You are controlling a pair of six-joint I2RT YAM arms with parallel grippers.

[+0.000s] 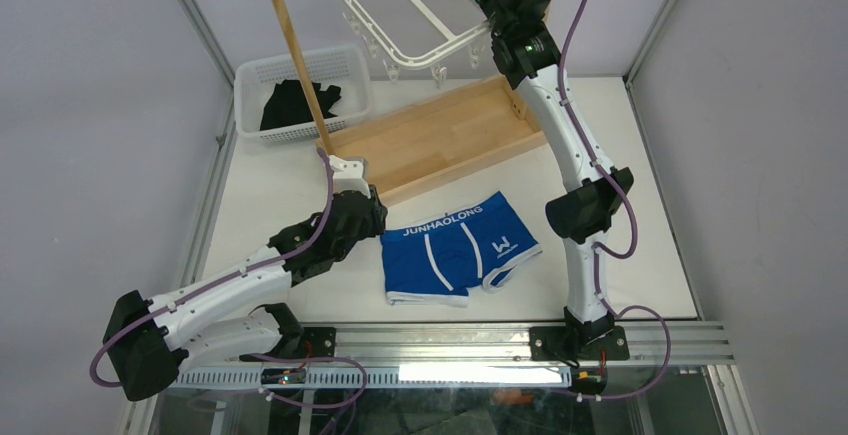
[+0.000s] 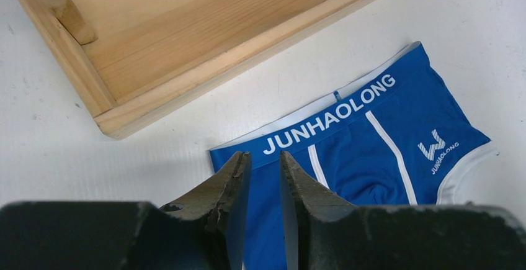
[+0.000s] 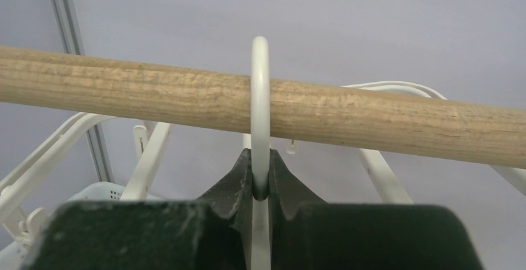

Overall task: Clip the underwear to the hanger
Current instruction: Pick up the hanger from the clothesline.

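Note:
The bright blue underwear [image 1: 460,250] lies flat on the white table, waistband lettering facing up [image 2: 384,139]. My left gripper [image 2: 265,156] hovers low over its left waistband corner, jaws narrowly open, with flat blue fabric showing in the gap. At its left edge in the top view is the same left gripper [image 1: 372,217]. The white hanger [image 1: 400,15] hangs tilted at the top of the rack. Its hook [image 3: 260,96] loops over the wooden rod [image 3: 124,87]. My right gripper [image 3: 261,158] is shut on the hook's stem just below the rod.
The wooden rack's base tray [image 1: 440,135] sits behind the underwear, its corner close to the left gripper [image 2: 111,121]. A white basket [image 1: 250,75] holding a black garment [image 1: 295,105] stands at the back left. The raised right arm [image 1: 570,135] spans the table's right side.

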